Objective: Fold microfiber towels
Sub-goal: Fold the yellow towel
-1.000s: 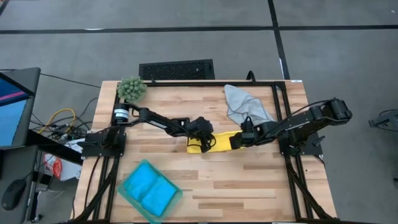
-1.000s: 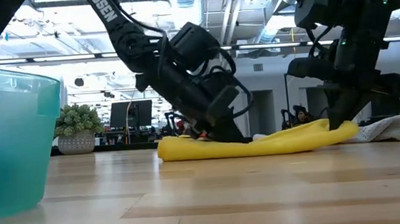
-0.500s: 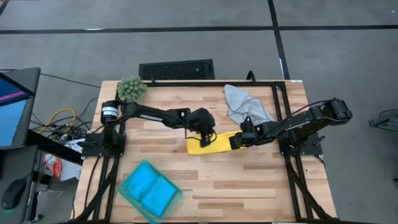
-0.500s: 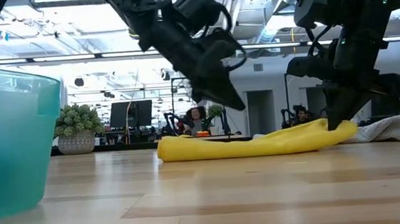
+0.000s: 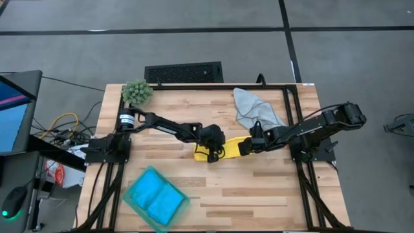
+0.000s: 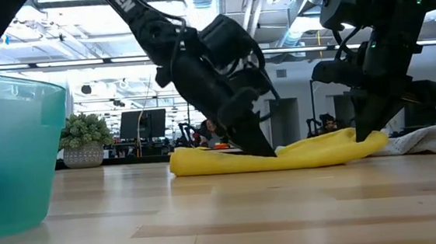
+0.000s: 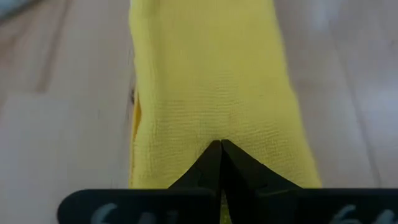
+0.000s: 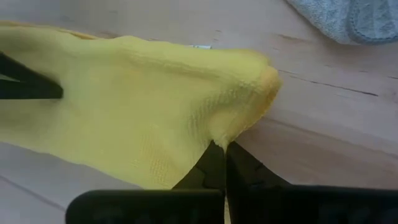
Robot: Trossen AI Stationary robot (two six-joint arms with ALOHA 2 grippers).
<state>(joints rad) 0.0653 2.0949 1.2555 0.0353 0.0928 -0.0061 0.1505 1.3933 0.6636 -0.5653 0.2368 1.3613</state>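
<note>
Now only the right gripper pinches the yellow towel at mid-table.
Left gripper has its fingers pressed together on the towel's middle; right gripper pinches the right end, lifted slightly. The grey towel lies crumpled far right, the blue ones in the teal bin near left.

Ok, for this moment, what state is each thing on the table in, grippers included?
yellow towel: folded into a narrow strip, flat on the table.
grey towel: crumpled, unfolded.
teal bin: holds blue towels.
left gripper: shut, tips pressing on the yellow towel.
right gripper: shut on the yellow towel's end.
</note>
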